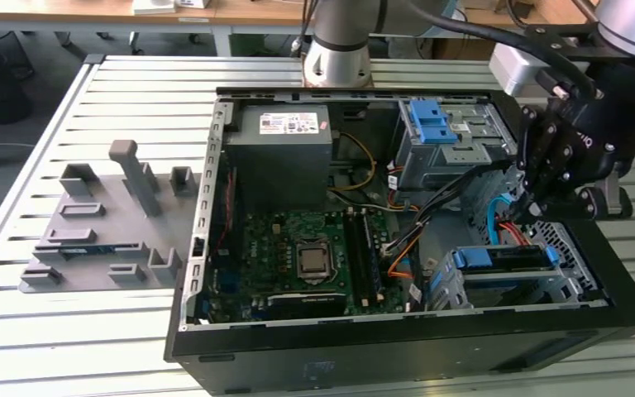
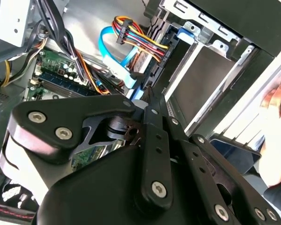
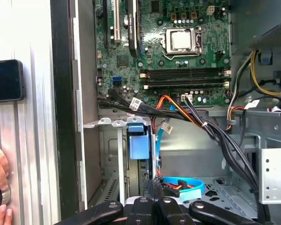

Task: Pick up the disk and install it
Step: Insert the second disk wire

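Black robot gripper [image 1: 538,213] at right of the exterior view, above blue-framed silver disk [image 1: 502,258] seated in metal cage, coloured cables [image 2: 140,44] crowding alongside, fingers shut

This looks like a robot lab or workshop. A big table of silver metal slats [image 1: 108,91] holds an open black computer case [image 1: 406,331], and you can see its green circuit board [image 1: 307,256] inside. A grey plastic block with slots and posts [image 1: 108,223] sits beside the case, towards the exterior view's left. A silver robot arm base [image 1: 340,50] stands on the table. Behind it are light wooden desks [image 1: 262,12].
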`<act>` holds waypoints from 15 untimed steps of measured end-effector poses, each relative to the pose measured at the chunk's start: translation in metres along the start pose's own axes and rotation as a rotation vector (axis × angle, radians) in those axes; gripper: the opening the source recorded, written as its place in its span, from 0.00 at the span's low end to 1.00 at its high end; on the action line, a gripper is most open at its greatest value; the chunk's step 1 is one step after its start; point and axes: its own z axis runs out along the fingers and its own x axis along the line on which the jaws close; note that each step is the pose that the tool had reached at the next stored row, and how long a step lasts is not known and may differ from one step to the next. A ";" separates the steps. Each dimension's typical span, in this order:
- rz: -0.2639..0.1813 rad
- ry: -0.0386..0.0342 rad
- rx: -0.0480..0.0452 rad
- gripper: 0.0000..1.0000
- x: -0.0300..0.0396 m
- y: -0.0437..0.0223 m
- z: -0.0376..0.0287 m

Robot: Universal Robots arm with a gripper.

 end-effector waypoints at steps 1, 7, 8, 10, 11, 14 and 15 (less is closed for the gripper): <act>0.000 -0.0001 0.0004 0.11 -0.0011 0.0001 -0.0020; 0.000 0.0005 0.0024 0.11 -0.0100 0.0005 -0.0092; 0.000 0.0011 0.0024 0.11 -0.0124 0.0007 -0.0093; 0.000 0.0013 0.0024 0.11 -0.0163 0.0009 -0.0092; 0.000 0.0012 0.0024 0.11 -0.0174 0.0009 -0.0087; 0.000 0.0067 0.0027 0.11 -0.0186 0.0011 -0.0052; 0.000 0.0090 0.0029 0.11 -0.0189 0.0012 -0.0035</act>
